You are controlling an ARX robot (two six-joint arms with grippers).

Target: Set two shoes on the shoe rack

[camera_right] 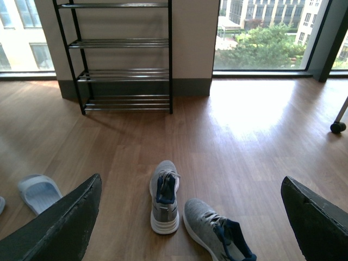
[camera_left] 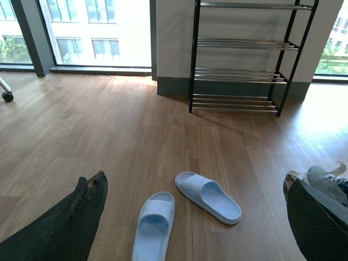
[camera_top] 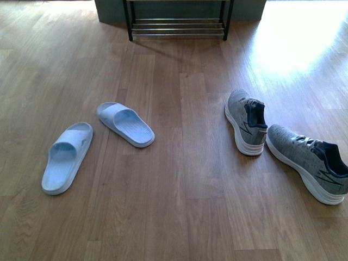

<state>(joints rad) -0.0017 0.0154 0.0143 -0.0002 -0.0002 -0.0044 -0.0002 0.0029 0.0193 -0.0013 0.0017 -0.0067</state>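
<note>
Grey sneakers [camera_top: 246, 122] & blue slides [camera_top: 125, 124] all on floor [camera_top: 185, 206], shoe rack [camera_top: 176, 24] well apart. Both arms' jaws released, empty. 1st pick not begun; nxt: reach down, grip one.

place: room in a home or office, cannot tell which | wood-plank floor [camera_top: 179, 217] | tall windows [camera_right: 261, 32] with city view | shoe rack [camera_left: 239, 54] at 12 o'clock against white pillar [camera_right: 190, 38]
</note>
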